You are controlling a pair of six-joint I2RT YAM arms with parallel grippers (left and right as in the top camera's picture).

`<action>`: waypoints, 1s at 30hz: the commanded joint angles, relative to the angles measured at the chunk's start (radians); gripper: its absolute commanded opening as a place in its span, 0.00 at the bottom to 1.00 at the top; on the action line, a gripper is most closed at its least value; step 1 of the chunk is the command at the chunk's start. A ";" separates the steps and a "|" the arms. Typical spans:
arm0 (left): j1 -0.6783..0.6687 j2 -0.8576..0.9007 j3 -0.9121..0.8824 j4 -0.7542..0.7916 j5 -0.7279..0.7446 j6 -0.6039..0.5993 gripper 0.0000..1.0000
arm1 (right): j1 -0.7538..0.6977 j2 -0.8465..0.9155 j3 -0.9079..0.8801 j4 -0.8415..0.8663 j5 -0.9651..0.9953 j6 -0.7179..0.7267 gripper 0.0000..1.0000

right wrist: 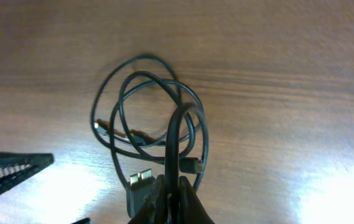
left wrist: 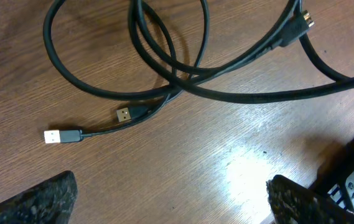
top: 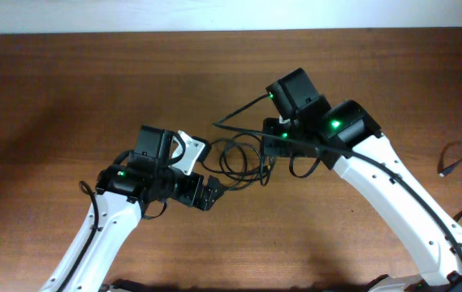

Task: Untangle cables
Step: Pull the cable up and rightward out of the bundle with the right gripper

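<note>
Overhead layout: the cables (top: 243, 158) lay as one black knot of loops, just toward 3 o'clock from the centre of the table (top: 68, 97).
Right gripper (right wrist: 173, 193): at the knot's 2 o'clock side, it was clamped tight on one strand that arched up out of the loops.
Left gripper (left wrist: 170, 186): at the knot's 8 o'clock side, its jaws were spread wide and held nothing.
Plugs: a silvery plug (left wrist: 54, 137) and a brassy plug (left wrist: 124, 114) lay loose on the wood, near each other, toward 8 o'clock in the left wrist view.
Step in hand: probably drawing the held strand clear of the knot.
Doing it well: a slow lift seemed wise, with the free pincer pinning a neighbouring loop so the bundle would not ride along. Feeding a loose plug end back through the crossings looked safer than hauling tight.
Surface: brown wood grain, glossy, with lamp glare; cords would likely slide easily.
Room: only a pale strip (top: 214, 15) showed along the 12 o'clock edge.
</note>
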 commanded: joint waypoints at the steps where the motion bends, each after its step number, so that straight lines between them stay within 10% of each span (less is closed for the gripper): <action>1: -0.001 -0.013 0.018 0.002 0.018 -0.012 0.99 | -0.010 -0.024 0.027 0.017 -0.026 -0.062 0.04; 15: -0.002 -0.013 0.018 0.022 0.019 -0.058 0.99 | -0.022 -0.045 0.433 -0.129 -0.030 -0.170 0.04; 30: -0.002 -0.013 0.018 0.021 0.018 -0.057 0.99 | -0.022 -0.050 0.467 -0.118 -0.029 -0.199 0.04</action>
